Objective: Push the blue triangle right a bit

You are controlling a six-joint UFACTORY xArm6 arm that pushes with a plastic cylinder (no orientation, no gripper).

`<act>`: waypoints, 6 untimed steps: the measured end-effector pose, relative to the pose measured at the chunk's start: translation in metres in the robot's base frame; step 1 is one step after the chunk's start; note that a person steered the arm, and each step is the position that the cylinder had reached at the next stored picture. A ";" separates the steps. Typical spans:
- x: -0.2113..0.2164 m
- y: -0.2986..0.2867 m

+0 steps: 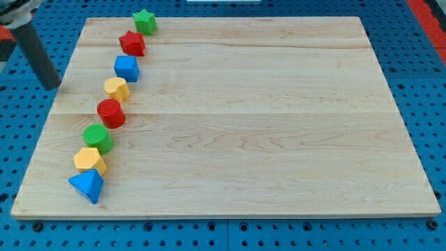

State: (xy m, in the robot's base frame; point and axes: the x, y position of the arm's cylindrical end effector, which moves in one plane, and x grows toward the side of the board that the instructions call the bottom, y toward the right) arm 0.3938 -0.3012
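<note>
The blue triangle (pixel 87 185) lies near the board's bottom left corner, at the low end of a slanted line of blocks. A yellow hexagon-like block (pixel 89 160) touches it from above. My tip (pixel 53 86) is the lower end of the dark rod at the view's far left, off the board's left edge. It stands well above and left of the blue triangle, level with the yellow heart-shaped block (pixel 117 89), and touches no block.
The line runs up and right: green cylinder (pixel 97 138), red cylinder (pixel 111 113), yellow heart-shaped block, blue block (pixel 127 67), red block (pixel 132 43), green star (pixel 144 21). The wooden board (pixel 265 118) rests on a blue pegboard.
</note>
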 end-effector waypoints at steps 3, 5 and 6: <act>0.146 0.021; 0.201 0.096; 0.203 0.096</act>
State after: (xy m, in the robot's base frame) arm 0.5965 -0.2048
